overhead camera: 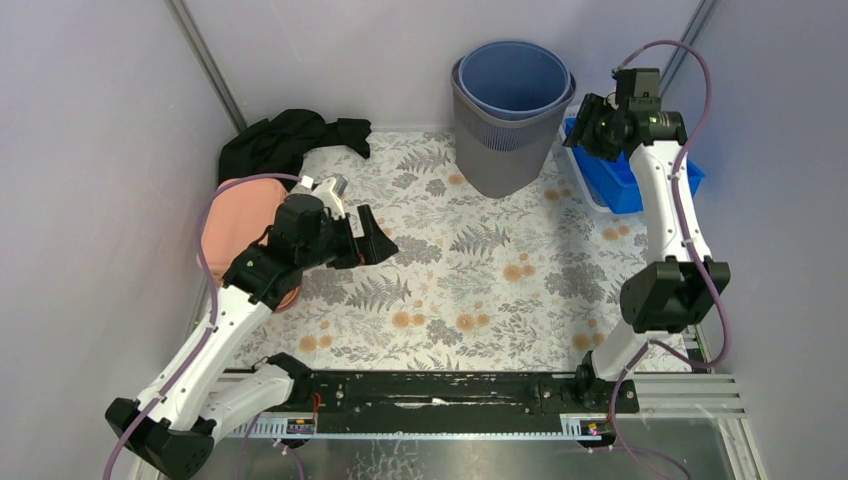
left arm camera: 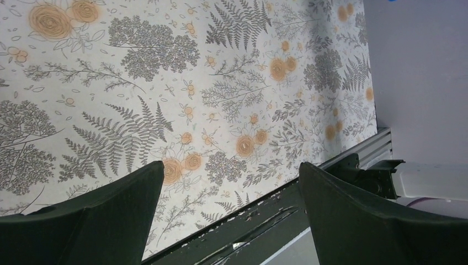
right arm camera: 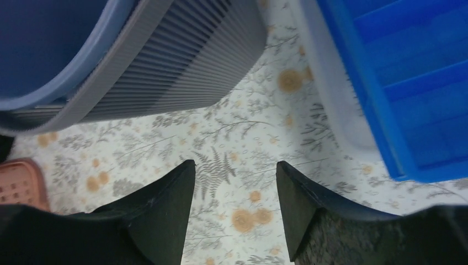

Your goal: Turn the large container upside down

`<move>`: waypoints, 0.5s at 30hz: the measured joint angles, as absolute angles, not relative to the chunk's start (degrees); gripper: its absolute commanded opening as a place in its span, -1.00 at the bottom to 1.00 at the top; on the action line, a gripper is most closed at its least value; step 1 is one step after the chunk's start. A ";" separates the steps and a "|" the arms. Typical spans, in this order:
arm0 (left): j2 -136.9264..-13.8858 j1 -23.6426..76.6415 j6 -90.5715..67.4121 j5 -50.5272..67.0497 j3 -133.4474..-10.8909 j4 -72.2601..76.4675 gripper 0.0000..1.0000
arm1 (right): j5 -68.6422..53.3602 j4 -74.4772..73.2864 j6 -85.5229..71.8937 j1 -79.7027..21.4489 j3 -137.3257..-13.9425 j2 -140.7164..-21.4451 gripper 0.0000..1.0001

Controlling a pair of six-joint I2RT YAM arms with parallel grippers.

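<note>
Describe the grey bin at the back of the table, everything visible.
The grey bin stands upright, mouth up, at the back of the floral table. It looks like plastic, finely ribbed top to bottom and tapering toward its base. A smooth blue bucket is nested inside, its rim just above the grey rim; what shows of its inside holds nothing. The blue crate sits apart on its right. The open right gripper hovers beside it without touching.
</note>
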State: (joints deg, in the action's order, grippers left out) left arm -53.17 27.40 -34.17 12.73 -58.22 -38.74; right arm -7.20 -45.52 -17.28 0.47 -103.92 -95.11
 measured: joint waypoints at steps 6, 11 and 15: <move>-54.11 27.40 -34.11 14.41 -58.11 -37.15 1.00 | 1.39 -51.68 -12.78 0.54 -114.24 -104.01 0.14; -54.15 27.40 -34.13 15.03 -57.93 -36.45 1.00 | 6.74 -56.10 -9.17 0.54 -117.38 -109.58 0.10; -54.15 27.40 -34.15 15.38 -57.06 -35.53 1.00 | 10.07 -57.84 -7.88 0.54 -117.38 -111.42 0.17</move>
State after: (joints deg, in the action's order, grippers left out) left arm -54.15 27.40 -34.15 15.38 -57.06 -35.53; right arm 10.07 -57.84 -7.88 0.54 -117.38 -111.42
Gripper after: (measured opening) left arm 0.998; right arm 0.558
